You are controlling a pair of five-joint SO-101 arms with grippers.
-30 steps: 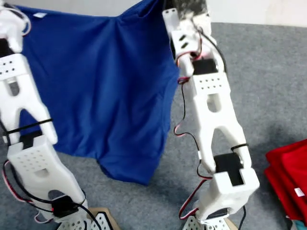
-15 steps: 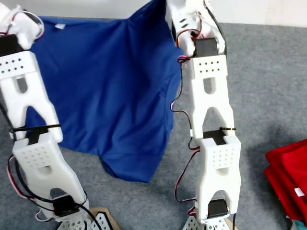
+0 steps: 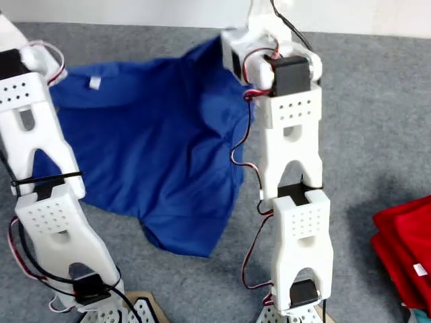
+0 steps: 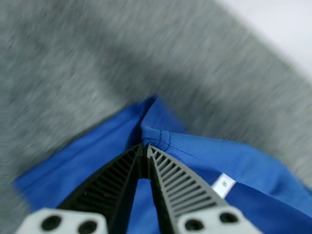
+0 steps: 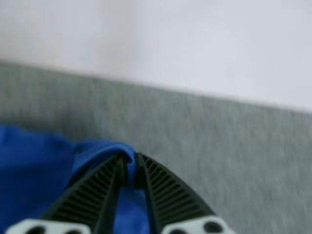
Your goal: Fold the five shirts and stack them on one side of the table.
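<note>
While left claw (image 4: pixel 146 150) nips blue shirt (image 3: pixel 155 148) edge at tips; right claw (image 5: pixel 127 165) pinches likewise

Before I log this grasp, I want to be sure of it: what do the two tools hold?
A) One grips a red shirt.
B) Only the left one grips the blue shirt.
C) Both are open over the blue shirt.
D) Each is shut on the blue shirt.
D: in the wrist views, the left tool and the right tool are each pinched shut on an edge of the blue shirt.
</note>
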